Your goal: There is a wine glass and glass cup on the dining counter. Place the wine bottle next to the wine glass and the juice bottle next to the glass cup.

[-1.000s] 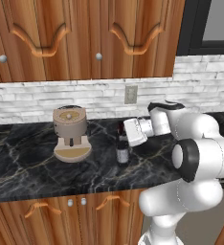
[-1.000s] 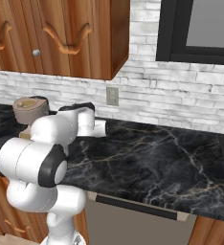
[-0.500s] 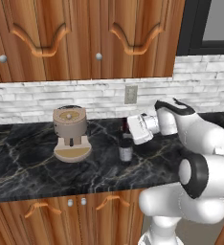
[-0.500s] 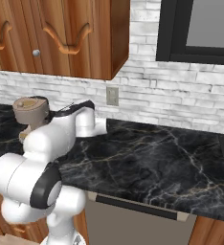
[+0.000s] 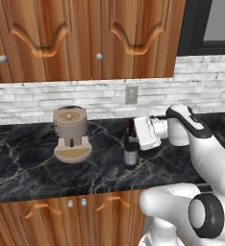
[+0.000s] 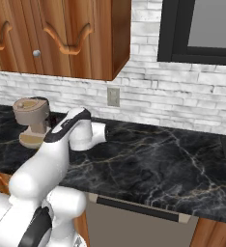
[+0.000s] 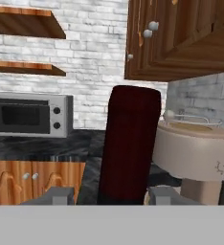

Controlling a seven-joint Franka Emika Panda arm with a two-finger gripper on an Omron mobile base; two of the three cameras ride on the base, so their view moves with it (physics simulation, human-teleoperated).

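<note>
In the hand view, the gripper [image 7: 109,194] is standing with its fingers [image 7: 56,195] on both sides of the wine bottle [image 7: 129,143] neck at centre; real contact is hard to judge. Behind, at right, the beige coffee machine [image 7: 193,148] is sitting on the worktop [image 5: 28,163].

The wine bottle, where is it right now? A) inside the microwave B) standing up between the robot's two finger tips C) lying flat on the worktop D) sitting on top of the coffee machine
B: the wine bottle stands upright on the black marble worktop, its dark red neck rising between the tips of the gripper, beside the coffee machine.
</note>
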